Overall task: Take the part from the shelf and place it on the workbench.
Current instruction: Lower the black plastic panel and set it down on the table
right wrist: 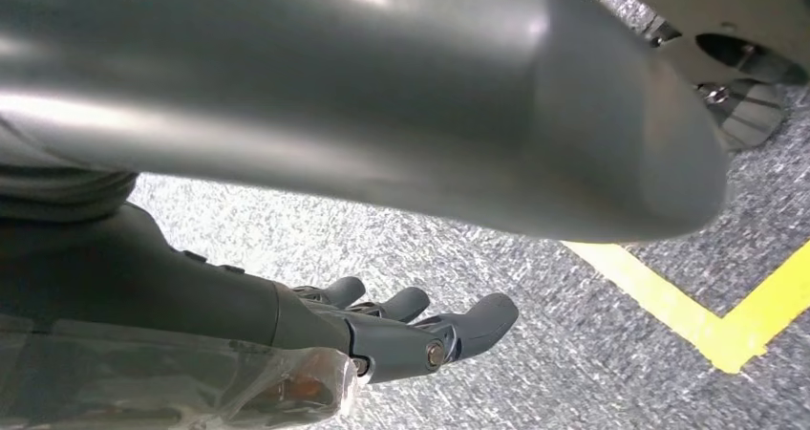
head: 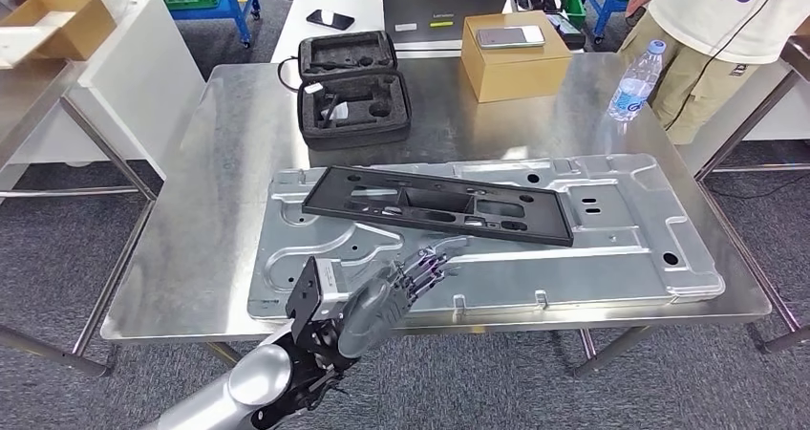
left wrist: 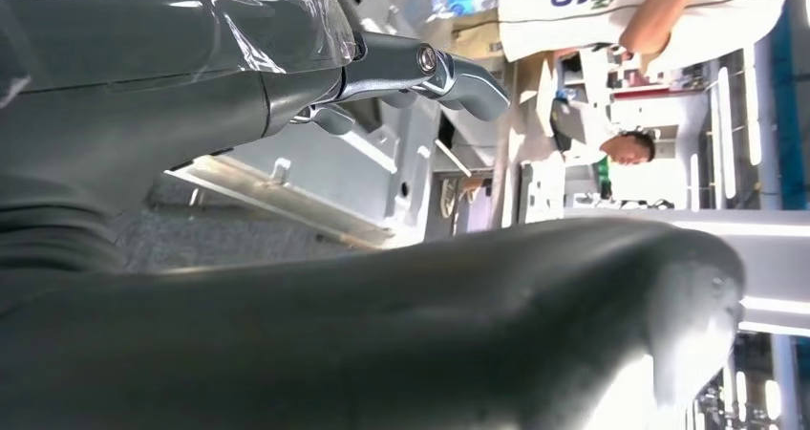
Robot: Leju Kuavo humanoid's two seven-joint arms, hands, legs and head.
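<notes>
The black part [head: 437,204] already lay on the metal panel [head: 611,258] on the surface [head: 220,143], just beyond the empty, spread-fingered left hand [head: 396,291] — placing looked done — while the right hand [right wrist: 401,334] hung loosely open, holding nothing, over the floor [right wrist: 573,306].

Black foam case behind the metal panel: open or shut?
Open. The black foam case lies with its lid folded back, both halves showing cut-out foam on the workbench.
</notes>
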